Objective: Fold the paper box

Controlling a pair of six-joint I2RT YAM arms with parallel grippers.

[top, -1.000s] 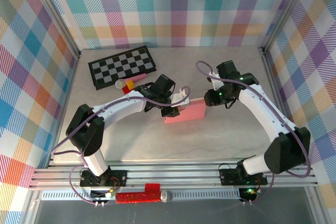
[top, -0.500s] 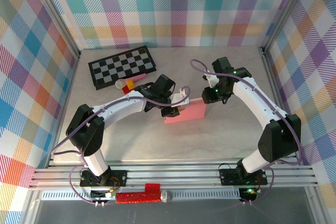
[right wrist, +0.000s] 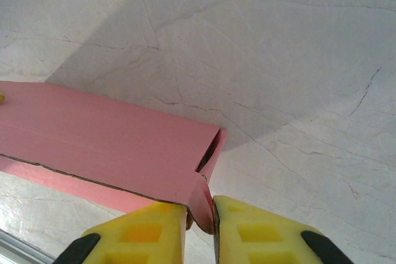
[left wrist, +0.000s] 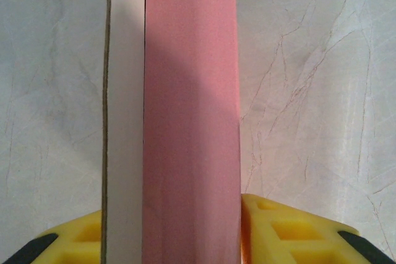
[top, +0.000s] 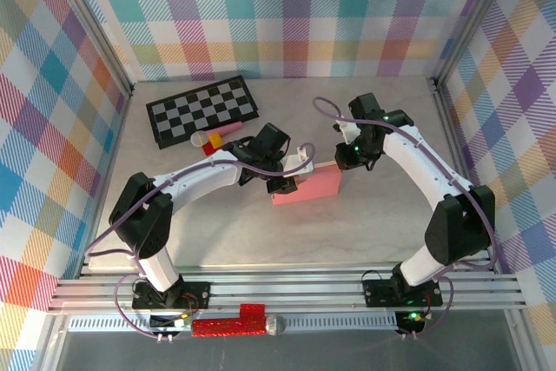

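Cannot see the left end of the paper box (top: 317,185) under the left gripper (top: 291,182) at centre frame.

Right wrist view. A pink paper box (right wrist: 105,146) is held upright across the left half of the frame, running from the left edge to the centre, with a thin dark cut edge along its lower side. At its right end a narrow dark gap (right wrist: 209,151) shows between the card layers. From that end a small flap (right wrist: 204,201) hangs toward the bottom of the frame. The right gripper (right wrist: 200,217) pinches this flap, its yellow fingers (right wrist: 139,239) pressed against either side. A pale, veined table (right wrist: 297,60) lies beneath, crossed by a shadow (right wrist: 124,47) at upper left.
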